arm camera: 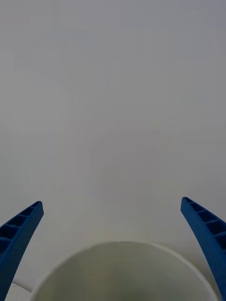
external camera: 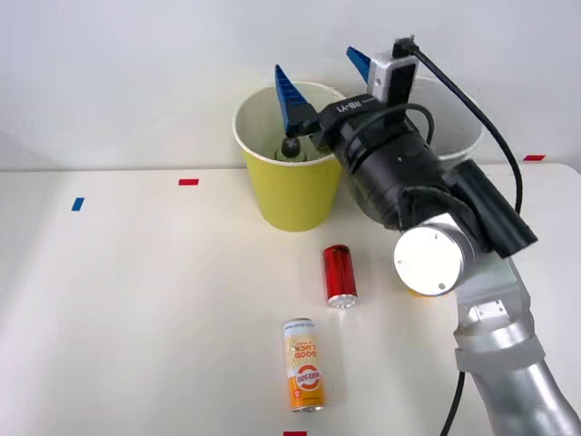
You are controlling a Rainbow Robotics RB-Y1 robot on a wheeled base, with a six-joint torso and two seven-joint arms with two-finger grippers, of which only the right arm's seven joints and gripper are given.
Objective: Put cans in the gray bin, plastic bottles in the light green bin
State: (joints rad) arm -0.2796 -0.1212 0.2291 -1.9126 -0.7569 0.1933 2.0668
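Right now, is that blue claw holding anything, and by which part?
Nothing is held. The right gripper hangs above the light green bin with its jaws spread wide and empty; a bottle lies inside the bin.

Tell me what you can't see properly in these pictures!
- The gray bin: front view, mostly hidden behind the right arm; just some white rim shows.
- Something orange: front view, tucked under the arm's round joint, too hidden to name.
- The bottle in the light green bin: front view, just its black cap shows.
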